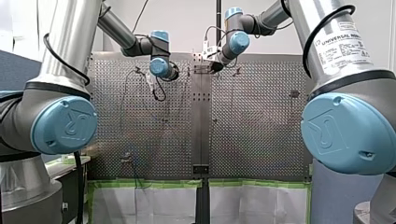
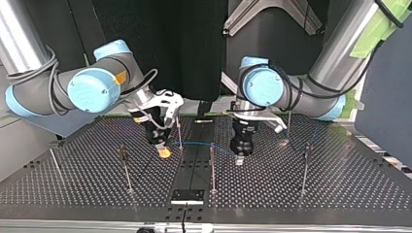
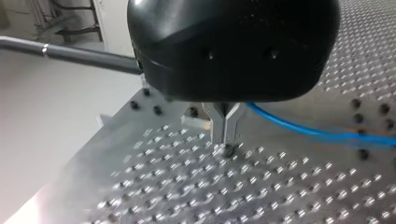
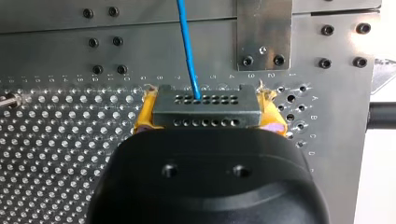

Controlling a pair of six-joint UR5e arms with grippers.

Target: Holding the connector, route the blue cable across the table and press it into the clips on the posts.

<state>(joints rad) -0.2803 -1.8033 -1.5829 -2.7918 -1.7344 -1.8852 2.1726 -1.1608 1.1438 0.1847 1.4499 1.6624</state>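
Note:
In the right wrist view my right gripper (image 4: 208, 108) is shut on a grey metal connector (image 4: 205, 116) with rows of holes, its yellow pads (image 4: 145, 109) on both ends. The blue cable (image 4: 188, 51) leaves the connector's face, straight ahead. In the top view it runs low across the middle strip from my right gripper (image 2: 164, 152) toward my left gripper (image 2: 239, 159). My left gripper (image 3: 226, 139) has its metal fingers shut, tips nearly on the perforated table (image 3: 196, 186). The blue cable (image 3: 299, 129) meets their side; whether it is pinched does not show.
Several thin posts stand on the table, such as one (image 2: 179, 130) beside my right gripper, one (image 2: 211, 167) between the grippers and one (image 2: 305, 167) at the top view's right. A small bracket (image 2: 187, 195) sits on the middle strip. A bolted plate (image 4: 264, 32) lies ahead of the connector.

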